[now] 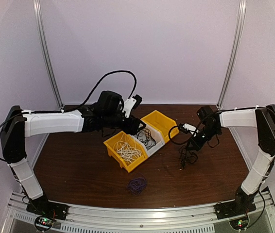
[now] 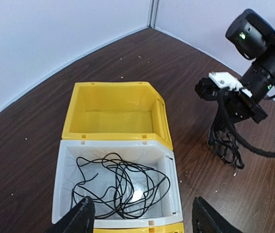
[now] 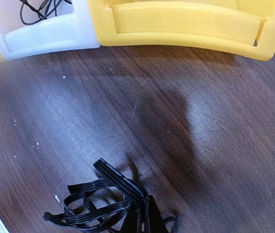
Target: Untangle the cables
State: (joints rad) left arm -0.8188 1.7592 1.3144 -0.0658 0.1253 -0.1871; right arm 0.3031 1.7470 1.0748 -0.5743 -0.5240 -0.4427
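Note:
My left gripper (image 2: pixel 142 221) hangs open above a white bin (image 2: pixel 176 184) that holds a loose black cable (image 2: pixel 120 187). Seen from above, this gripper (image 1: pixel 136 127) is over the row of bins. A white cable (image 1: pixel 128 151) lies in the near yellow bin (image 1: pixel 109 144). On the table in front lies a small purple cable (image 1: pixel 137 184). My right gripper (image 3: pixel 143 219) is shut on a folded black cable bundle (image 3: pixel 91 208), low over the wood. From above, the right gripper (image 1: pixel 187 147) and its bundle (image 1: pixel 191 156) are right of the bins.
An empty yellow bin (image 2: pixel 113 94) stands behind the white one, and from the right wrist its wall (image 3: pixel 186 24) is just ahead. Thick black arm cables loop above the left arm (image 1: pixel 113 75). White walls and metal posts close off the table's back.

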